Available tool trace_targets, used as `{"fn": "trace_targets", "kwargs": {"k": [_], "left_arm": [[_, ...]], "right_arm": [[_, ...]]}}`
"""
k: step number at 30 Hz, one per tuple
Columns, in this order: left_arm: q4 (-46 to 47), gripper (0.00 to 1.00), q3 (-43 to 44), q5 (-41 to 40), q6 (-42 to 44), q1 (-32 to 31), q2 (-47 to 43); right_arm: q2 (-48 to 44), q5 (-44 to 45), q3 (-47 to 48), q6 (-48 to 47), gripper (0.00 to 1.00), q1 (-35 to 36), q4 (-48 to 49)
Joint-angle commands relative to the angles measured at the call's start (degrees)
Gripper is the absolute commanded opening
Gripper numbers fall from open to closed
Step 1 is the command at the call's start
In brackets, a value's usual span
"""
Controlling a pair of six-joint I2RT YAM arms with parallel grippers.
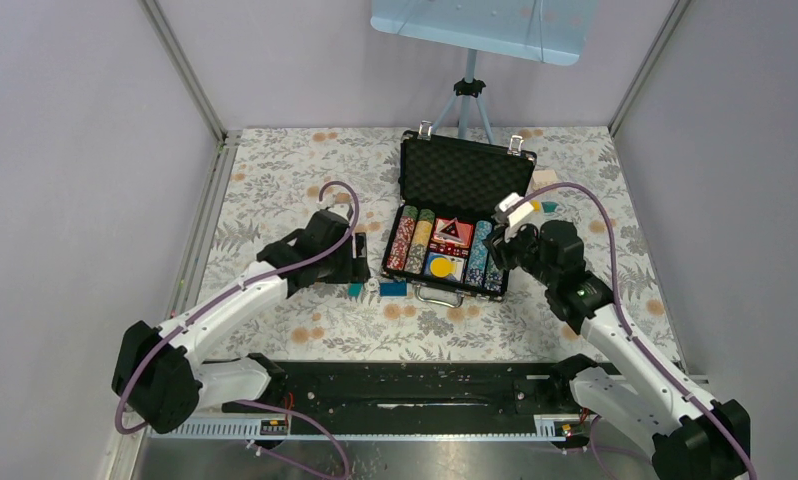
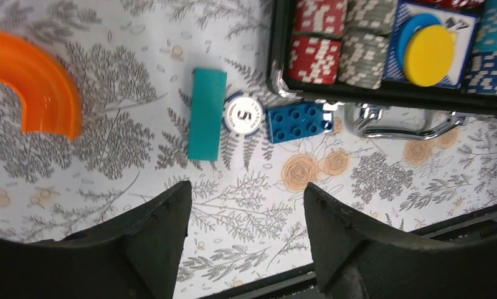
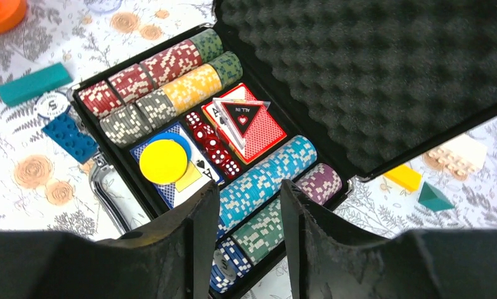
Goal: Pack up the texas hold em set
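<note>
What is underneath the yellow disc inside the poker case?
A blue disc peeks out beneath the yellow disc, both resting on a blue card deck. Anything under the deck is hidden.

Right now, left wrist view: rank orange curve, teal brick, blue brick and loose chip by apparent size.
1. Orange curve, largest even though the frame edge crops it
2. Teal brick
3. Blue brick
4. Chip
All lie flat at similar depth, so nearness barely skews this.

The briefcase (image 1: 465,170) is black, the disc (image 3: 163,161) yellow.
</note>
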Motion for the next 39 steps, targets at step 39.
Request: {"fn": "trace_targets", "kwargs": {"k": [39], "left_arm": [[23.8, 0.56, -8.9, 0.9, -6.4, 1.8, 18.0]], "right_arm": [[1.4, 6.9, 3.4, 15.9, 0.45, -0.1, -7.2]]}}
